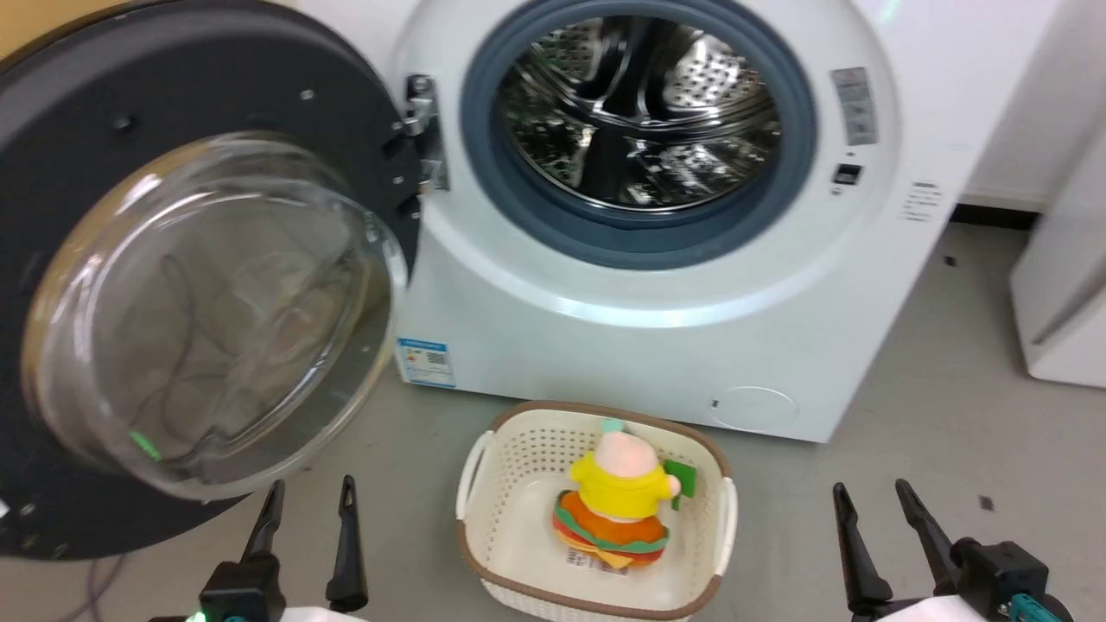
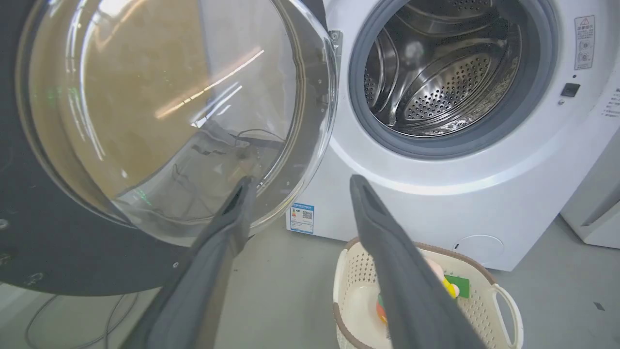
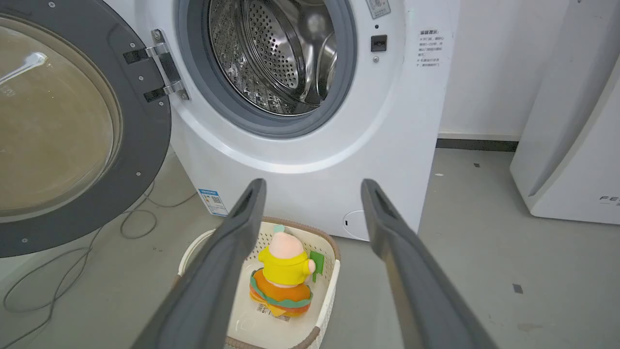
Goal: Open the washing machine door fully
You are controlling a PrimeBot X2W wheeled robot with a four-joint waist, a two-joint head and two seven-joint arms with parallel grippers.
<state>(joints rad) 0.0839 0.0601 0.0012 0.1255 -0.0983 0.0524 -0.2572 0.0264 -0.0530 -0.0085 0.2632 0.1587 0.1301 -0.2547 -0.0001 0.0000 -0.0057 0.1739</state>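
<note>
Two grippers sit low and near me, and the left gripper (image 1: pixel 311 485) is the one that counts. The door (image 1: pixel 199 285) lies just beyond it and to the left, its lower rim above that gripper's tips in the head view. The right gripper (image 1: pixel 871 488) is well apart from the door, right of the basket (image 1: pixel 471 484) that holds a toy (image 1: pixel 618 505) on the floor (image 1: pixel 907 432) before the washer (image 1: pixel 657 345).

The door hangs out to the left on its hinge (image 1: pixel 421 130), at the left rim of the opening, so the drum (image 1: pixel 639 112) is bare. Its inner face and glass bowl (image 2: pixel 169 111) are turned toward me, and its free edge runs off the left of the head view. I judge it wide open, with perhaps a little swing left. If so, the push belongs on the inner face toward that free edge, going far and left around the upright hinge line.

Both my arms point forward at the washer. Each gripper's fingers are spread apart with nothing between them. In the left wrist view my one finger (image 2: pixel 225 228) crosses the bowl's lower rim, though I cannot tell whether it touches. The basket is close on the right of my left gripper, so I would keep any sweep to the left.
</note>
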